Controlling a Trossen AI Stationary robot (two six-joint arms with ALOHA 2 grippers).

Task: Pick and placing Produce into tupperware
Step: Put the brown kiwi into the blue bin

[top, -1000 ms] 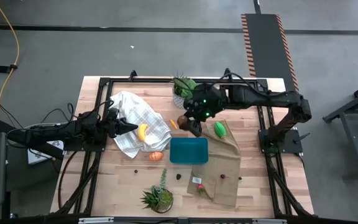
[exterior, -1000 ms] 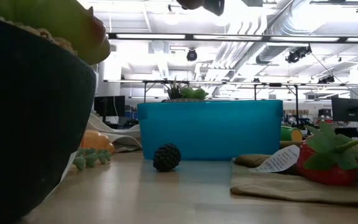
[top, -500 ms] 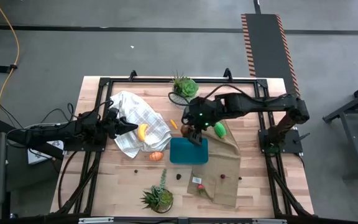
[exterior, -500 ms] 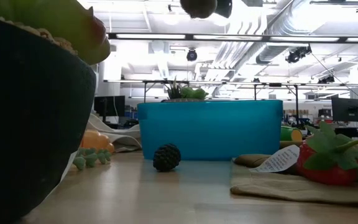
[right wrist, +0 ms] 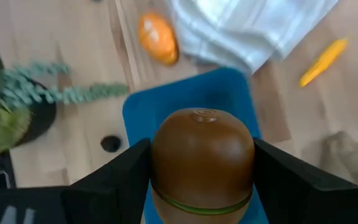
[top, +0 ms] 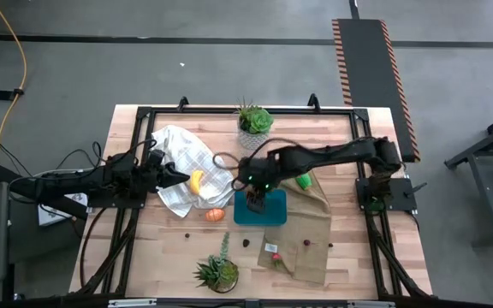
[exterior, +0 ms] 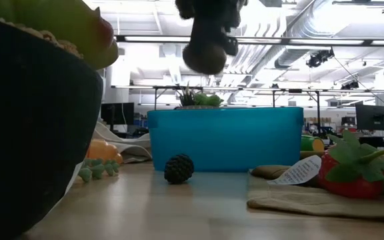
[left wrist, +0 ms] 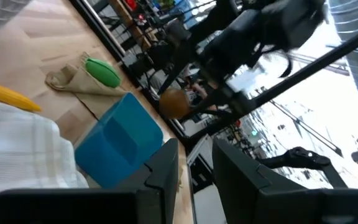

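Right gripper (top: 256,202): over the far-left part of the tub, clamped on the brown piece; in the right wrist view a dark finger (right wrist: 110,177) presses each side of it.
Brown piece (right wrist: 202,162): round, with a thin green line near its lower edge, held in the air above the tub; the low view shows it hanging well clear of the rim.
Tub (top: 272,210): teal, rectangular, in the middle of the table, its right edge against the tan cloth; I can't see anything inside it.
Left gripper (top: 178,176): high over the white cloth at the left, just beside the banana; its two fingers stand a little apart, nothing between them.
Banana (top: 197,181): yellow, lying on the white cloth (top: 187,158).
Green piece (top: 302,180): on the tan cloth (top: 311,231), right of the tub, near the right arm.
Orange piece (top: 216,215): on the bare wood, left of the tub and just below the white cloth.
Small orange piece (right wrist: 325,61): long and thin, on the wood past the tub's far edge.
Strawberry (top: 275,257): red, with a paper tag, on the near end of the tan cloth.
Dark berry (exterior: 179,169): on the wood in front of the tub.
Plants: one pot (top: 254,121) at the far edge of the table, another (top: 216,272) at the near edge.
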